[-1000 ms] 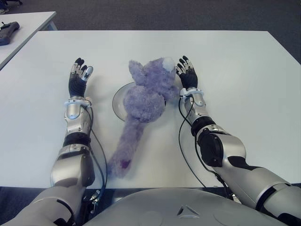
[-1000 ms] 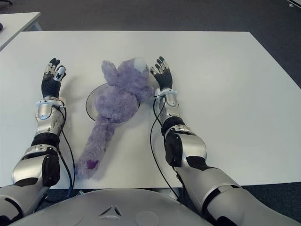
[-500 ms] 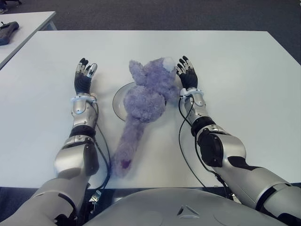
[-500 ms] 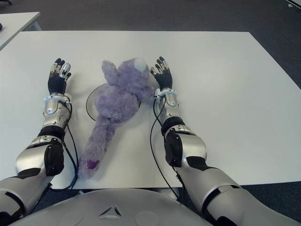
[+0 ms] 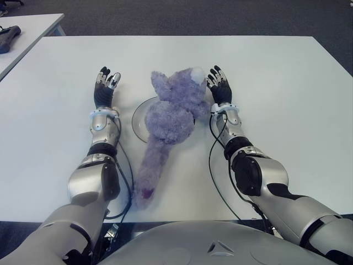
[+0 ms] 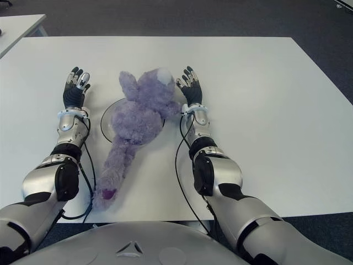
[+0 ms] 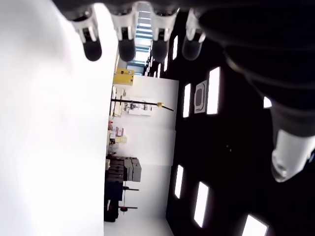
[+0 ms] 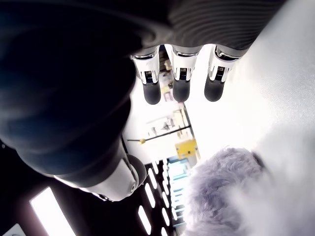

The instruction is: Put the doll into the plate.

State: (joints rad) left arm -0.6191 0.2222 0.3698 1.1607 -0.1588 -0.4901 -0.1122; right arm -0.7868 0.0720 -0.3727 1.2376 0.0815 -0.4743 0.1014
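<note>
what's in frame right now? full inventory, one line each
plush doll: 1, purple, body lying over the plate, tail trailing toward the robot
plate: 1, grey, table centre, mostly covered by the doll
table: 1, white, in front of the robot
second table: 1, white, far left, with a dark device on it
left robot hand: 1, black and silver, open, left of the plate
right robot hand: 1, black and silver, open, beside the doll's head

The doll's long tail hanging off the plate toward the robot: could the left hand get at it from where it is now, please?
Probably yes. The left hand shows open and empty on the doll's left, beside the plate. Only bare table lies between it and the tail; nothing blocks the way back toward the near edge.
</note>
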